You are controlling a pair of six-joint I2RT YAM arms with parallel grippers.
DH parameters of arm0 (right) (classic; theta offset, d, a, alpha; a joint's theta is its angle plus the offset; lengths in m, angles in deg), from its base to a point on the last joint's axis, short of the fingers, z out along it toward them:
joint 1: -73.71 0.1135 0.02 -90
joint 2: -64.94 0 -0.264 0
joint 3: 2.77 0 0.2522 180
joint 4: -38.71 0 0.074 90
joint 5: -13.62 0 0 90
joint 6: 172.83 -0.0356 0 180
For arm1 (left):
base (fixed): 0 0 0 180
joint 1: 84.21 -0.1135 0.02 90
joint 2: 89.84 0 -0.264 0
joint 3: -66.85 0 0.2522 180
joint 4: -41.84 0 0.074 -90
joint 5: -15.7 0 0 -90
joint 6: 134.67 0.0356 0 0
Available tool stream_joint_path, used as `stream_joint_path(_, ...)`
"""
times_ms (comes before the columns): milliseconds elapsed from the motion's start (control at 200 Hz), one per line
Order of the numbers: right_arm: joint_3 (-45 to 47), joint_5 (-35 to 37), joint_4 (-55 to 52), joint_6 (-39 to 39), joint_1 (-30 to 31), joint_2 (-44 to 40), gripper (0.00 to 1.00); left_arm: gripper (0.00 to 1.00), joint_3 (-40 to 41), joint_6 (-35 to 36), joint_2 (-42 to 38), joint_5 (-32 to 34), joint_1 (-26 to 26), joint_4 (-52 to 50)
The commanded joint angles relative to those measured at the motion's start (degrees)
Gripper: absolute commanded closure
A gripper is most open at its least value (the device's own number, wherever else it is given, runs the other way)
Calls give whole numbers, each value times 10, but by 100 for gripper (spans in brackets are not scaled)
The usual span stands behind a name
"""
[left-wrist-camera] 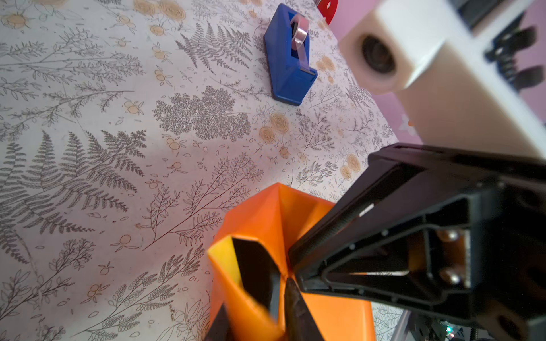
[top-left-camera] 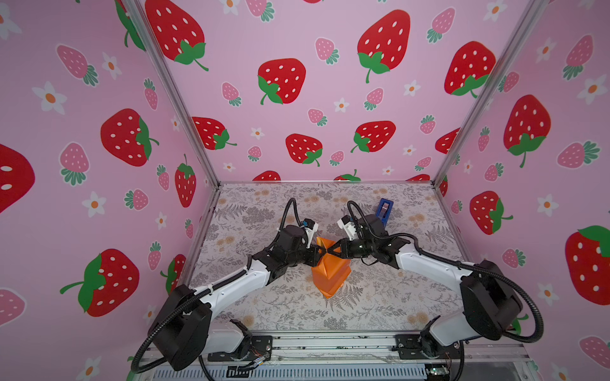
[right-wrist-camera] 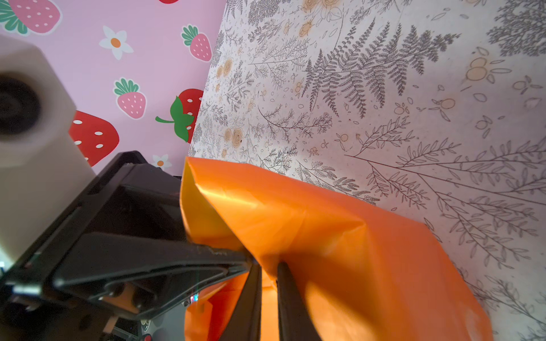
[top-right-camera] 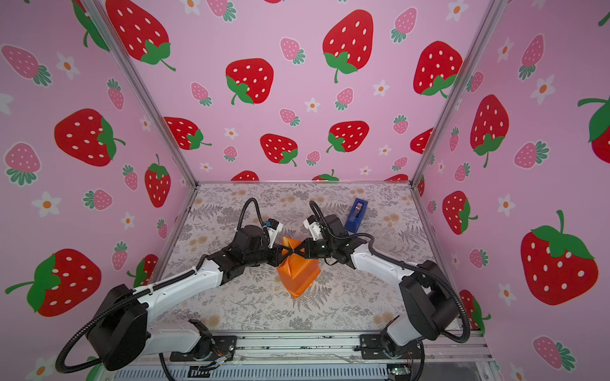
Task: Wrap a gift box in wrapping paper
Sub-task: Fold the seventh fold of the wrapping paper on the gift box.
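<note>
Walls (top-left-camera: 297,49): pink, printed with red strawberries and small white flowers, standing behind and to either side of both claws.
Table (top-left-camera: 379,306): covered in a grey fern-and-flower print, spreading out under both claws.
Arms: the left arm (top-left-camera: 237,283) and right arm (top-left-camera: 425,264), white and black, reach in from the near edge and lean towards each other, so the claws meet tip to tip.
Wrapping paper (top-left-camera: 331,272): directly under both claws in both top views. It is glossy orange outside and pulled up like a tent. Its top ridge rises to the claw tips, and a pointed end lies on the table on the near side of them. The wrist views show a yellow inner face at the open fold.
Tape dispenser (top-left-camera: 384,211): blue, standing on the table beyond the right claw, well apart from the paper.
Right claw (right-wrist-camera: 267,262): clenched on the paper's top ridge, with orange sheet squeezed between its fingers.
Left claw (top-left-camera: 322,253): at the same ridge, its tip touching the paper opposite the right claw. I cannot tell whether it grips or has let go.
Gift box: out of sight under the paper beneath the claws. A black shape (left-wrist-camera: 248,257) sits inside the open fold, and I cannot tell whether that is the box.
</note>
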Motion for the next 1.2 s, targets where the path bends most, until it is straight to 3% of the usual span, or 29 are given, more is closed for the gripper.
stream_joint_path(0,16,10,-28,4,4,9,85,73,-24,-19,3,-18,-5,44)
stream_joint_path(635,16,8,-27,6,4,7,85,73,-43,-49,34,54,-9,53)
stream_joint_path(1031,10,9,-30,5,5,1,84,93,-62,-21,65,78,-9,38)
stream_joint_path(1061,9,10,-30,5,4,-2,84,98,-62,-20,66,79,-9,36)
stream_joint_path(1196,3,13,-36,4,4,-15,81,100,-56,-17,69,79,-8,36)
